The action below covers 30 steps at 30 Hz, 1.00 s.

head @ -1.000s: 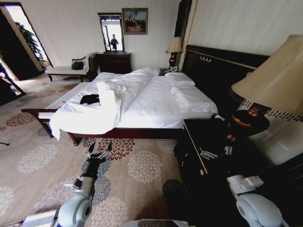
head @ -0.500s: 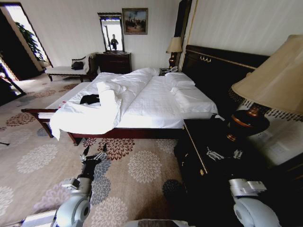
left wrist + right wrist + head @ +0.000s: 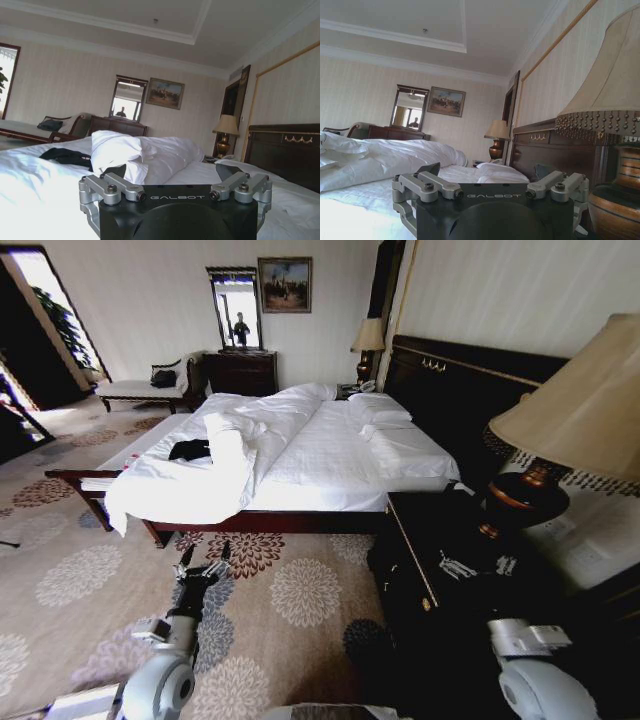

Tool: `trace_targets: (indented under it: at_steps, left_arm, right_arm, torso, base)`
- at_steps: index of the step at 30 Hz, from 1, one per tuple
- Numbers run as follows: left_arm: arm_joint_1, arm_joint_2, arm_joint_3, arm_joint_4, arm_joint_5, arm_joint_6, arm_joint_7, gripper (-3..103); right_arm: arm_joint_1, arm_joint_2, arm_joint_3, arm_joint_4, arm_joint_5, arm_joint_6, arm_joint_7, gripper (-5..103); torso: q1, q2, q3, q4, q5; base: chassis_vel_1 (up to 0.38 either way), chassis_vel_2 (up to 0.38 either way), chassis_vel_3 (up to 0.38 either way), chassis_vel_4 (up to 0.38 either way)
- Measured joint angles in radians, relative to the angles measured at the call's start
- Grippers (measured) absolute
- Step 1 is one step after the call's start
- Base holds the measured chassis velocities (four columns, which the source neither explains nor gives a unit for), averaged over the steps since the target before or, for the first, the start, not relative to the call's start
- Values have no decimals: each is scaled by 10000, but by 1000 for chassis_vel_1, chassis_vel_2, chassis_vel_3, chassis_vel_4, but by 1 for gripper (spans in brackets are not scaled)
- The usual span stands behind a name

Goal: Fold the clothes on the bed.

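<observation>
The clothes (image 3: 189, 449), a black crumpled garment, lie on the bed (image 3: 330, 455) near its left edge, beside a rolled-up white duvet (image 3: 228, 455). My left gripper (image 3: 202, 563) hangs open over the carpet, short of the bed's near side rail. From the left wrist, the clothes (image 3: 65, 156) show as a dark heap on the white sheet beyond the open left gripper (image 3: 170, 172). My right gripper (image 3: 477, 565) is open above the dark nightstand (image 3: 425, 535), right of the bed. The right wrist view has the right gripper (image 3: 487, 172) facing along the bed toward the pillows.
A large table lamp (image 3: 575, 405) stands on the nightstand close to my right arm. The dark headboard (image 3: 460, 380) runs along the right wall. A bench (image 3: 140, 390) and a dresser with mirror (image 3: 240, 365) stand at the far wall. Floral carpet (image 3: 90, 570) lies open at left.
The left gripper has barely moved, still short of the bed rail. The right gripper has shifted slightly to the right over the nightstand. The clothes have not moved.
</observation>
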Motion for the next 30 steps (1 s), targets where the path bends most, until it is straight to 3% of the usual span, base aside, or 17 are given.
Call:
trace_targets:
  at_steps: [30]
  left_arm:
    - [62, -225, 145, -96, 206, -45, 31, 100]
  right_arm:
    - [49, -123, -89, -191, -41, 66, -163, 100]
  torso:
    - [0, 0, 0, -1, 0]
  base:
    - [0, 0, 0, 0]
